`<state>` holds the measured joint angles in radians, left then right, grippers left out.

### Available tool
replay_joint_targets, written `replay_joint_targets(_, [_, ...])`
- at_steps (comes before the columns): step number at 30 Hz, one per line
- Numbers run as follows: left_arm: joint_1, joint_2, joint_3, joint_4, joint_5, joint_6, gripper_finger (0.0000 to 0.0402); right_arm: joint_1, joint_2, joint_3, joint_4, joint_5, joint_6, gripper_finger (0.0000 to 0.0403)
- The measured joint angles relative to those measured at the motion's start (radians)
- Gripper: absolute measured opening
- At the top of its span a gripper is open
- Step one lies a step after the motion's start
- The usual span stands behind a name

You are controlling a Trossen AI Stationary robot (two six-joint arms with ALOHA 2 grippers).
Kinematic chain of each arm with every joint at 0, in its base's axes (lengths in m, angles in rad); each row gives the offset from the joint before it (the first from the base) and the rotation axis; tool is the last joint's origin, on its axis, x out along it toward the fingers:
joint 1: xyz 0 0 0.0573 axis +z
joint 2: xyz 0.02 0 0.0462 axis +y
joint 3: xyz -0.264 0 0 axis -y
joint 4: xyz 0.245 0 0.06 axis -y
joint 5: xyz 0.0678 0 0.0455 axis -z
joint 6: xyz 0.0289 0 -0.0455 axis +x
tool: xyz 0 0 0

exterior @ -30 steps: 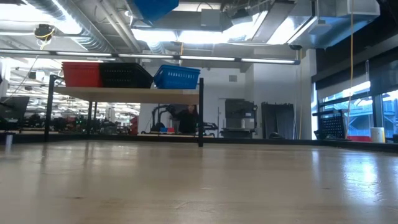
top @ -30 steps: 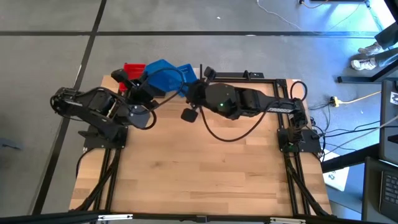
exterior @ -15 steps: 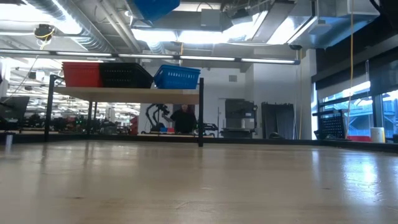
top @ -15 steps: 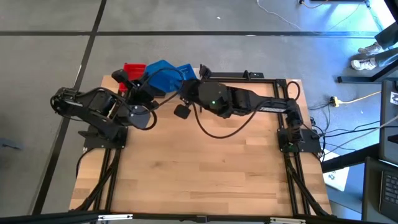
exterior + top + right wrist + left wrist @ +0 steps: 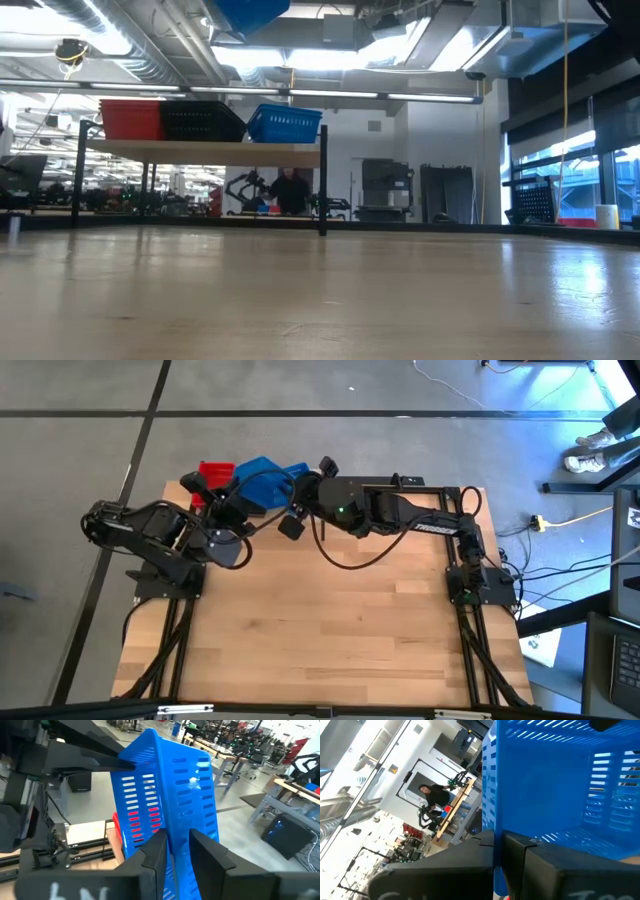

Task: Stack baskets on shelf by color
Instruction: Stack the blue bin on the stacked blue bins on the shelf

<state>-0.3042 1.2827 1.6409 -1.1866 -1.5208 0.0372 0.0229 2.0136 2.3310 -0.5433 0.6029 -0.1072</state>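
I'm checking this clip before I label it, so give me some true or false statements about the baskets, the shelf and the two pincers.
1. The left pincer is shut on the wall of a blue basket. True.
2. The held blue basket is resting on the tabletop. False: in the low view it hangs high above the shelf, at the picture's top edge.
3. Red, black and blue baskets sit side by side on the shelf. True.
4. The right pincer is far from any basket. False: its fingers straddle the held blue basket's wall.
5. A red basket is held in the air. False: the held one is blue.
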Motion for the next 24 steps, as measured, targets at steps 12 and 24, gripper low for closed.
replay_joint_targets(12, [-0.025,0.000,0.000,0.024,0.036,-0.001,0.0000,-0.038,0.000,0.000,-0.018,0.000,-0.003,0.0084])
replay_joint_targets(24, [-0.026,0.000,0.000,0.035,0.055,-0.001,0.0000,-0.046,0.003,0.000,-0.028,-0.005,-0.010,0.0012])
